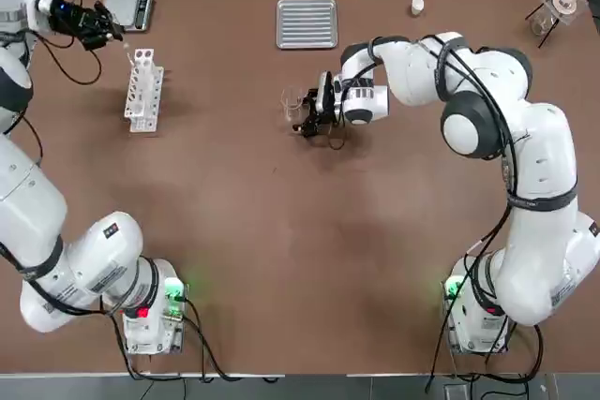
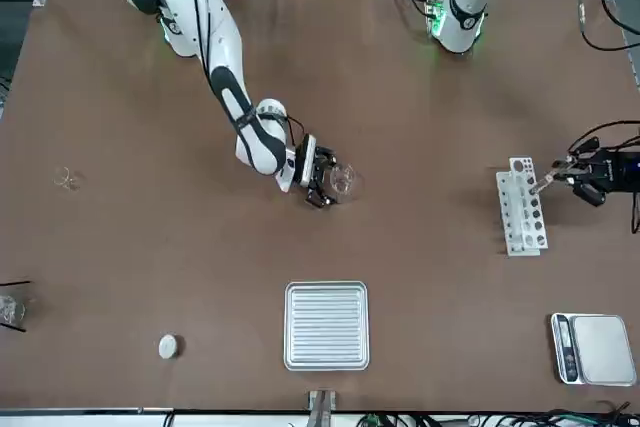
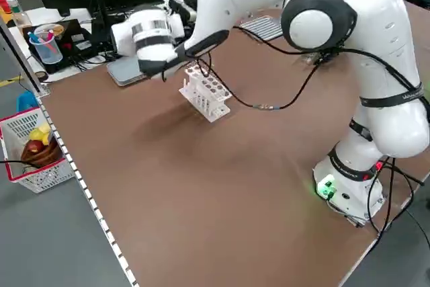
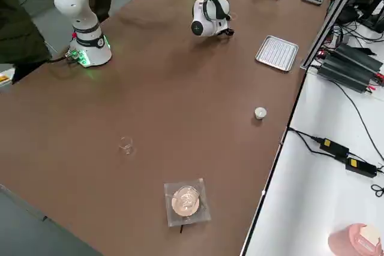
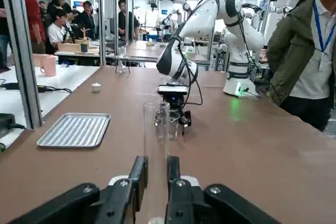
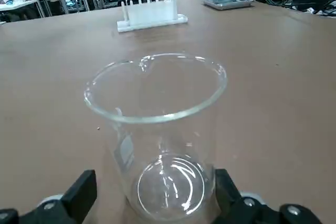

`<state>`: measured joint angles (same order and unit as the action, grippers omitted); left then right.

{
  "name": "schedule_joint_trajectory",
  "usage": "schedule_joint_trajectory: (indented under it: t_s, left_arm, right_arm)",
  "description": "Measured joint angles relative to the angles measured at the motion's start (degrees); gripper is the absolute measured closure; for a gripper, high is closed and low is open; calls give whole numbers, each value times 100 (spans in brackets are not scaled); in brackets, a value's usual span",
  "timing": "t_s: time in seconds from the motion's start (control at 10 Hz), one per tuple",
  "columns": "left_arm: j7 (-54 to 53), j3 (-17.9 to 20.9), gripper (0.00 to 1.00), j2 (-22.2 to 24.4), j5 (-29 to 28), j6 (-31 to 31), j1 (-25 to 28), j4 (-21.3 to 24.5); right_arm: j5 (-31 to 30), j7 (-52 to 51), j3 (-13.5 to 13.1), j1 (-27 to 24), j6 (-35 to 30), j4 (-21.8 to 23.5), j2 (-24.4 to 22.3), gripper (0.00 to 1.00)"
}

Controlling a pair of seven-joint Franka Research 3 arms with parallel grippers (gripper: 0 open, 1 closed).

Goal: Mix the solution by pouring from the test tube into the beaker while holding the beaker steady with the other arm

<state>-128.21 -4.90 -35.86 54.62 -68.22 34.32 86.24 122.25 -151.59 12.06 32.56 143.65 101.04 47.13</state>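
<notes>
Onlookers only behind left gripper [image 5: 154, 174] clamping test tube [image 5: 155, 129]; right gripper [image 6: 152, 200] wide around beaker [image 6: 157, 135].

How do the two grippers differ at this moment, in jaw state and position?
The left gripper is shut on the test tube, beside the white rack. The right gripper is at mid-table, its jaws wide either side of the beaker, which stands on the table. Both point roughly level.

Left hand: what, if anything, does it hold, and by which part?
The left hand is shut on a test tube, gripping its middle.
</notes>
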Motion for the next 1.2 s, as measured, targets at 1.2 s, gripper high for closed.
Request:
schedule_joint_trajectory:
  t_s: [1.2]
  left_arm:
    - [508, 11, 79, 586, -73, -1431, -1151, 657]
  right_arm:
    - [31, -5, -11, 19, 5, -64, 1, 25]
